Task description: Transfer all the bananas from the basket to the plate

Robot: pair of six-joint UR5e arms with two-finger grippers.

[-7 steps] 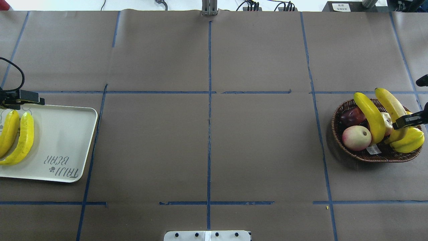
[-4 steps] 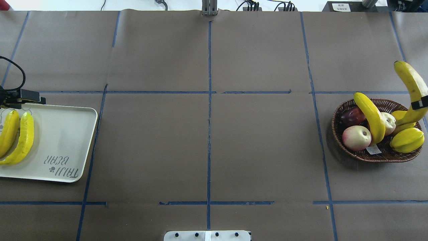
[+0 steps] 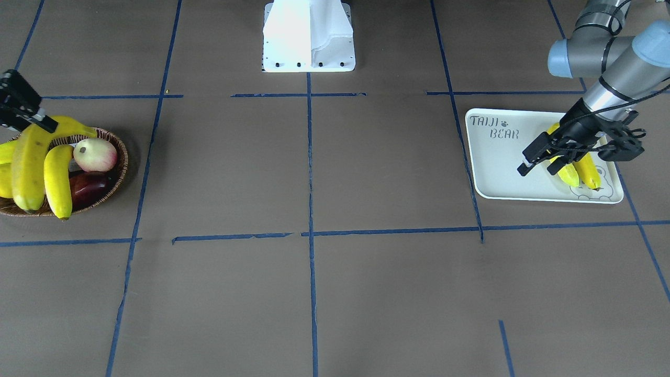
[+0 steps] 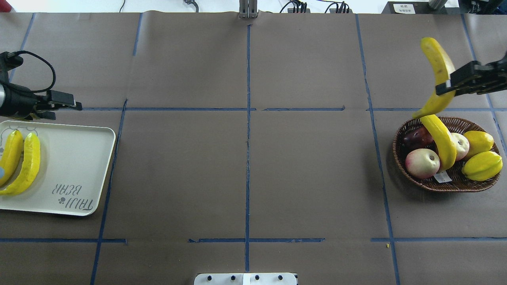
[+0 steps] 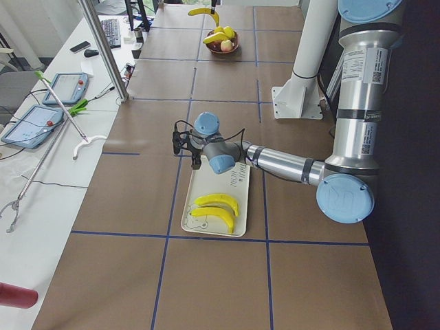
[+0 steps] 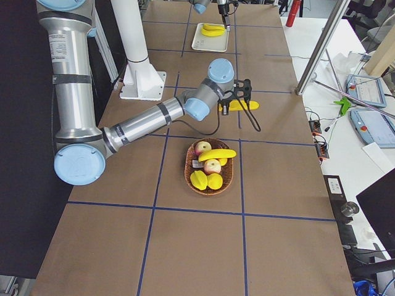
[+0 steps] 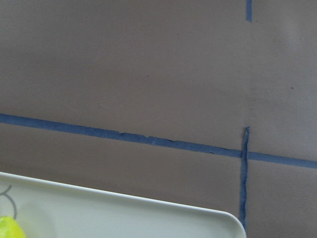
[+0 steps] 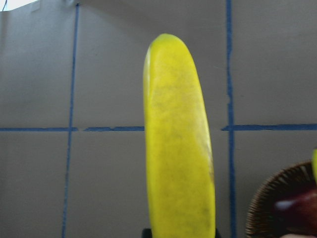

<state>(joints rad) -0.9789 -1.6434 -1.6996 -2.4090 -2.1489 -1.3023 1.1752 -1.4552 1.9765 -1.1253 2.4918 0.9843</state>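
basket: rough woven wicker; plate: smooth matt plastic; bananas: glossy, smooth; table cvr: matt paper.

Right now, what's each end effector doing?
Left end effector: open, holding nothing.
Right end effector: closed on a long curved bright yellow banana.

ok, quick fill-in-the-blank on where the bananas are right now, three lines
The plate holds ___ bananas.
The right gripper is shut on a lifted ___.
In the basket, ___ banana is left.
Missing: two; banana; one.
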